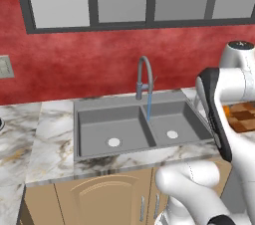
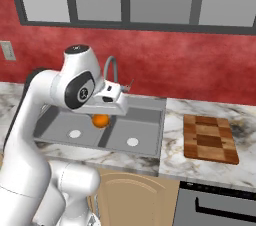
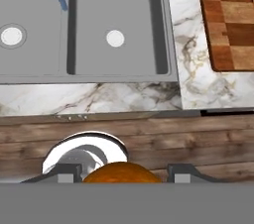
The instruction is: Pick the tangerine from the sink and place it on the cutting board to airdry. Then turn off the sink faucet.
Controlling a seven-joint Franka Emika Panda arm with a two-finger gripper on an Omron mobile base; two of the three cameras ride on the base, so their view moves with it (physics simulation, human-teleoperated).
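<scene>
- The gripper (image 3: 121, 174) has its jaws closed on the tangerine (image 2: 100, 120), which sits between the two fingertips, lifted above the sink (image 2: 150, 130).
- In the right base view the cutting board (image 2: 209, 138) lies on the counter at 3 o'clock from the fruit, well apart.
- Blue water runs from the sink faucet (image 1: 144, 77) into the sink.

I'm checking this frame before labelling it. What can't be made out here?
- End effector: hand view cuts its fingers at the bottom edge, so their contact with the tangerine is unclear.
- Cutting board: left base view, mostly behind the arm; hand view crops it at the right edge.
- Faucet: right base view, base behind the arm; handle too small to read.
</scene>
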